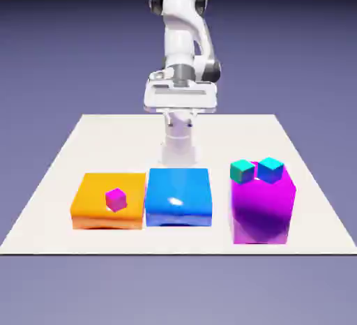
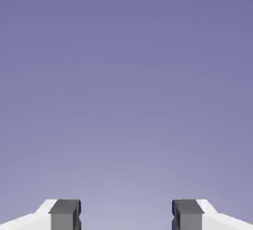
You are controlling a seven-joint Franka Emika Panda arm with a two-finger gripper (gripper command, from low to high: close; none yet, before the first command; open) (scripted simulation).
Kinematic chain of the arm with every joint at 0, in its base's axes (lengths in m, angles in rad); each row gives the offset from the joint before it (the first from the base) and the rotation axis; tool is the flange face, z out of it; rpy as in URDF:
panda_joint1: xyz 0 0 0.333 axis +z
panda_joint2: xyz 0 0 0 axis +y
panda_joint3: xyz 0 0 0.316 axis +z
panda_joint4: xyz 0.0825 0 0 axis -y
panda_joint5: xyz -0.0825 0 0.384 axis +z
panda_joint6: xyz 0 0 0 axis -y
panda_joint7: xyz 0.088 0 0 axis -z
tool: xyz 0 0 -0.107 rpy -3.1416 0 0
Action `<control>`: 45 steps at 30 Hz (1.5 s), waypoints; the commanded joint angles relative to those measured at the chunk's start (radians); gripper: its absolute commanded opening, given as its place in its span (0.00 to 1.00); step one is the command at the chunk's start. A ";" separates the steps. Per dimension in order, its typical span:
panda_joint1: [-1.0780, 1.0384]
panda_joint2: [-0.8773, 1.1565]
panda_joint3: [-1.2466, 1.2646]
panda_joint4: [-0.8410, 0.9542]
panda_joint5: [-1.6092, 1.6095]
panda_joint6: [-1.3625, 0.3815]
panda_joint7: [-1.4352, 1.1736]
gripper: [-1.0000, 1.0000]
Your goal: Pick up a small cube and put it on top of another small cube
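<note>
The small cube (image 1: 116,200) on the left is magenta, and the block (image 1: 90,192) under it is orange, deeper orange along its near side. The middle block (image 1: 178,184) is bright blue, darker on its near side, with a white shine. The tall block (image 1: 261,212) on the right is magenta-purple, with a dark violet patch on its near side. Of the two small cubes on it, the left one (image 1: 242,171) is teal green and the right one (image 1: 270,170) is blue with lighter, cyan-blue shading. The desk (image 1: 118,142) is plain off-white, and the arm (image 1: 179,38) is white with dark grey joints.
</note>
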 commanded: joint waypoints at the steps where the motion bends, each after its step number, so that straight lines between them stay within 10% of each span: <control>1: 0.035 0.036 -0.001 0.030 0.017 -0.020 -0.032 0.50; 19: 0.636 0.689 0.009 0.553 0.282 -0.395 -0.578 0.50; 45: -0.022 1.029 0.951 0.374 -0.726 -1.134 0.180 0.50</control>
